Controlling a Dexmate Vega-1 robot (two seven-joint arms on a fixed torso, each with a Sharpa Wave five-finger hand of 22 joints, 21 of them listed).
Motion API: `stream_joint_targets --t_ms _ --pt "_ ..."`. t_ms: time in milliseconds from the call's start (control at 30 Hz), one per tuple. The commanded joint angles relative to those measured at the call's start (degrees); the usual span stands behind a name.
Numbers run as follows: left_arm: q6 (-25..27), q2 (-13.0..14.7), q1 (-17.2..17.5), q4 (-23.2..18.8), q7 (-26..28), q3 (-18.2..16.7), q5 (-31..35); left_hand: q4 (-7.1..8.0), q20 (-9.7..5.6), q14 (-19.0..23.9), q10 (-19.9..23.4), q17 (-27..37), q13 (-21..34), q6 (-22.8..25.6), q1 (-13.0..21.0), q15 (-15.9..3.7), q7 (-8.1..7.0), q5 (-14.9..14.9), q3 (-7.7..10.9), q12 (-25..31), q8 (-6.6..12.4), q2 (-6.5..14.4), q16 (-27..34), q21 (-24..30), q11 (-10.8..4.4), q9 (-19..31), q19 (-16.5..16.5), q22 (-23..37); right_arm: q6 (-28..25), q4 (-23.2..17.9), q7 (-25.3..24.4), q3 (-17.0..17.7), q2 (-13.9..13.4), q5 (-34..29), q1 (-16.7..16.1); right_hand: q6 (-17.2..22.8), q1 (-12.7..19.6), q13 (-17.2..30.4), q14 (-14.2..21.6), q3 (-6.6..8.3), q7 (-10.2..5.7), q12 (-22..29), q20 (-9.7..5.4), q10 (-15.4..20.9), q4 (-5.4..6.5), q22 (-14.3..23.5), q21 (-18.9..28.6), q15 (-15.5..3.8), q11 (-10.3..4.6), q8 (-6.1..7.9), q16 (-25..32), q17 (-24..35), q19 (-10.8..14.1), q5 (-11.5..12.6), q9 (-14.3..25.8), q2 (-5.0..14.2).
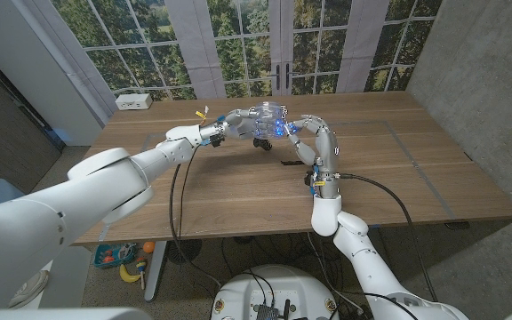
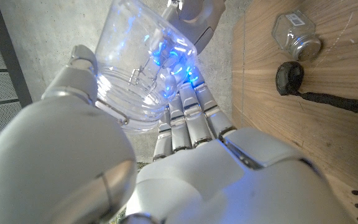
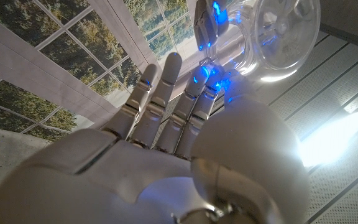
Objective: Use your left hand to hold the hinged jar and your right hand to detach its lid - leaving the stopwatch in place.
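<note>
Left robot hand: the silver-grey left robot hand [image 1: 223,127] sits above the middle of the head view, raised over the tabletop; it grips the clear glass hinged jar [image 1: 265,119]. In the left wrist view its fingers [image 2: 188,118] wrap the jar's [image 2: 138,68] wall.
Hinged jar: held in the air between the two hands, upper middle of the head view, lit by blue lights at the fingers. It lies tilted off upright; in the right wrist view its round end [image 3: 278,34] faces the camera. I cannot tell whether the lid is still attached.
Right robot hand: the silver-grey right robot hand [image 1: 302,132] is just right of the jar in the head view, touching it. In the right wrist view some fingers [image 3: 207,25] reach onto the jar while the others stand straight and apart; whether it truly grips the jar cannot be told.
Other things: a small clear glass jar with a white label [image 2: 296,35] lies on its side at the upper right of the left wrist view; the label's writing is too small to read. Just beside it is a black round stopwatch with a black strap [image 2: 289,78].
Surface: a brown wooden tabletop [image 1: 416,169] with long plank seams; a white box [image 1: 133,102] at its far left corner.
Room: tall paned windows [image 1: 238,44] with trees behind; a grey wall on the right.
</note>
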Motion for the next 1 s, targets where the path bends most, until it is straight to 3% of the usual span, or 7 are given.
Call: stream_joint_targets --t_ms 33,267,800,1000 --pt "-1.0 1.2 0.2 -2.4 -0.1 2.3 -1.4 5.9 -1.77 8.7 23.2 1.0 18.3 19.5 8.4 -16.48 -16.64 7.2 6.28 0.2 9.27 12.5 0.2 0.3 -18.04 0.7 -0.3 0.0 2.0 1.8 0.1 3.3 2.8 -0.4 1.7 1.2 1.7 0.2 1.1 0.13 1.11 0.7 -0.29 1.5 -0.56 0.3 0.6 -5.75 -0.06 0.45 1.1 0.3 0.5 -0.5 -0.1 0.2" --pt "-1.6 1.8 0.2 -3.2 -0.1 2.9 -1.6 5.88 -1.8 8.7 23.3 1.1 18.4 19.6 8.5 -16.51 -16.64 7.2 6.28 0.1 9.28 12.5 0.2 0.4 -18.04 0.6 -0.4 0.0 2.8 1.6 0.1 7.2 5.5 -1.2 2.4 1.3 2.5 0.3 1.4 0.21 2.43 0.8 0.28 1.5 -0.84 0.5 0.9 -5.52 0.02 0.17 2.2 0.5 0.0 -1.4 -0.4 0.3" --pt "-2.4 2.9 0.1 -4.6 -0.1 3.3 -0.5 5.52 -2.04 9.0 23.8 1.4 18.9 20.1 8.9 -16.53 -15.9 7.0 6.33 -0.1 9.31 12.5 0.2 0.6 -18.07 0.3 -0.6 0.0 4.0 0.9 0.1 14.6 9.8 -3.8 4.6 1.2 2.9 0.8 1.0 0.07 2.77 1.1 0.4 1.2 -0.71 0.9 1.5 -5.22 0.11 -0.28 3.7 0.7 -0.3 -2.8 -0.6 0.56" --pt "-2.8 3.2 0.3 -5.1 -0.1 3.0 0.3 5.44 -2.06 9.1 24.0 1.4 18.9 20.2 9.0 -16.52 -15.87 6.9 6.34 -0.2 9.31 12.5 0.2 0.6 -18.06 0.3 -0.6 0.0 3.9 0.5 0.1 15.6 10.2 -4.1 5.0 1.1 2.9 0.9 0.7 0.07 2.81 1.1 0.42 1.1 -0.63 1.0 1.7 -5.21 0.11 -0.41 4.0 0.7 -0.4 -3.2 -0.6 0.75"
